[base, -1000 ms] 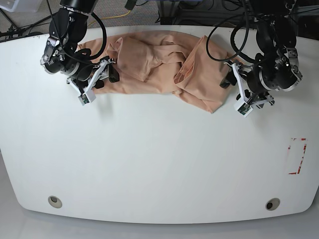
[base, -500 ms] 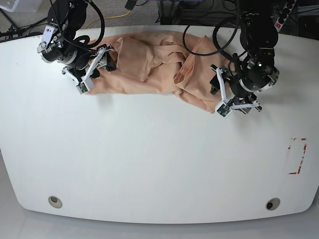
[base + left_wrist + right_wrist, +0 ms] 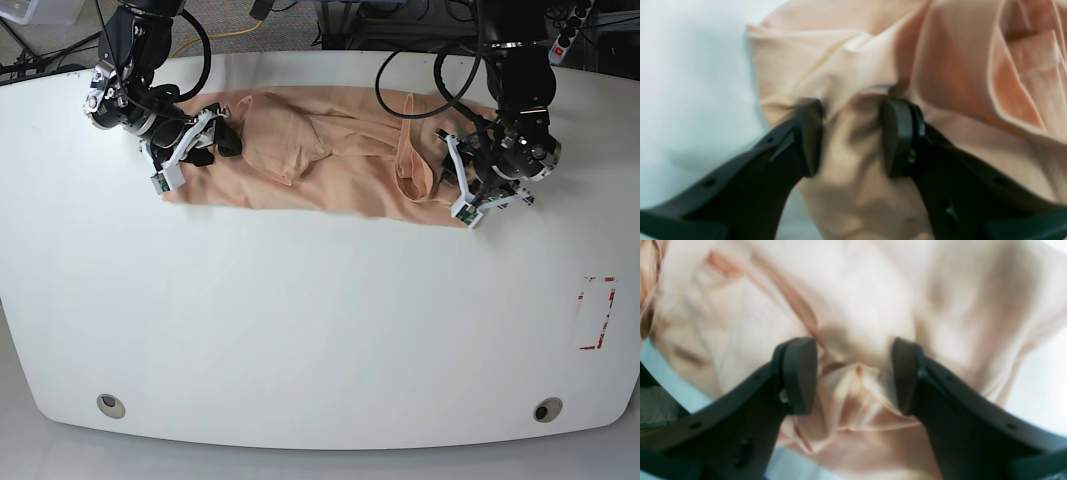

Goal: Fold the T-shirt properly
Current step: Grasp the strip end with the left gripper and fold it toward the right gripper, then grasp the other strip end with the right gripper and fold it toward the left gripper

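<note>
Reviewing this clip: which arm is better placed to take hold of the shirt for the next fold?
Neither clearly: the left gripper and the right gripper each straddle a bunch of the T-shirt at opposite ends, jaws open. Probably both close together.

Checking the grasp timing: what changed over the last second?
The left gripper moved in over the T-shirt, which now lies flatter, its near edge straighter. The right gripper moved left and down onto the T-shirt. Both sets of jaws straddle cloth, not closed. The table and its red-marked rectangle are unchanged.
</note>
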`<state>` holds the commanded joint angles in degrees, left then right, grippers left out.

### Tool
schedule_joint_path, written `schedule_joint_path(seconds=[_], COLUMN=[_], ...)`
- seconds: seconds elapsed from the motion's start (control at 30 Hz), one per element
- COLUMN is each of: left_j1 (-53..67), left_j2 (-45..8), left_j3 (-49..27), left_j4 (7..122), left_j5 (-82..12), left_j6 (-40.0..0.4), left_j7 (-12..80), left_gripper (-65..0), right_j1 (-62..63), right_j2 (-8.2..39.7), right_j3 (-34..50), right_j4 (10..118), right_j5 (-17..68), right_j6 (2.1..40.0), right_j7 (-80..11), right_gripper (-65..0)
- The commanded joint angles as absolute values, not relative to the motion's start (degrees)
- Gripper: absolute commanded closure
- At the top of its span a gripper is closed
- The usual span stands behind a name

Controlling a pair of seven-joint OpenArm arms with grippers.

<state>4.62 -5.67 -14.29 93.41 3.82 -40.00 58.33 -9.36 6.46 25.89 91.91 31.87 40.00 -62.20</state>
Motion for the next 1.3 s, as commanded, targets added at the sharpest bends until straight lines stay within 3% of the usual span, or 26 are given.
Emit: schedule_joint_path(seconds=[0.2,0.53,0.73,0.77,0.97,1.1,1.3], left_j1=[4.4,0.5,-0.7,-0.5,0.4,3.4,8.5], left_j2=[-5.7,-5.3,-5.2,-5.3,-5.7,-8.2,-12.4], left_j3=[-19.3,-19.8,-19.9,-20.0,-28.4,-35.6,-36.8], left_j4=[92.9,94.4,104.7,105.6,110.4,110.2,105.7], left_j5=[3.8,3.5,0.1,-1.6,-13.4,-20.6,-28.3], left_j6=[-40.0,-40.0,-40.0,-40.0,-40.0,-40.0,-40.0], left_j7=[58.5,62.1,66.4,66.7,72.7,74.2,73.5], left_gripper=[-26.0,-26.0,-26.1,-26.1,-28.1,-35.6,-36.5], right_j1=[-7.1,-6.0,-6.5,-6.5,-6.1,-5.7,-2.5], right_j2=[6.1,3.8,4.2,4.1,6.5,8.1,8.9], right_j3=[25.8,26.1,29.1,30.3,35.3,36.2,36.4], right_j4=[92.1,102.2,104.1,103.0,95.4,91.7,84.6], right_j5=[32.4,32.6,43.8,46.0,54.8,55.2,54.6], right_j6=[40.0,40.0,40.0,40.0,40.0,40.0,40.0], right_j7=[-62.5,-67.3,-71.5,-73.1,-75.4,-75.3,-74.5], right_gripper=[-34.2,-34.4,-35.0,-36.0,-59.3,-58.0,-57.5])
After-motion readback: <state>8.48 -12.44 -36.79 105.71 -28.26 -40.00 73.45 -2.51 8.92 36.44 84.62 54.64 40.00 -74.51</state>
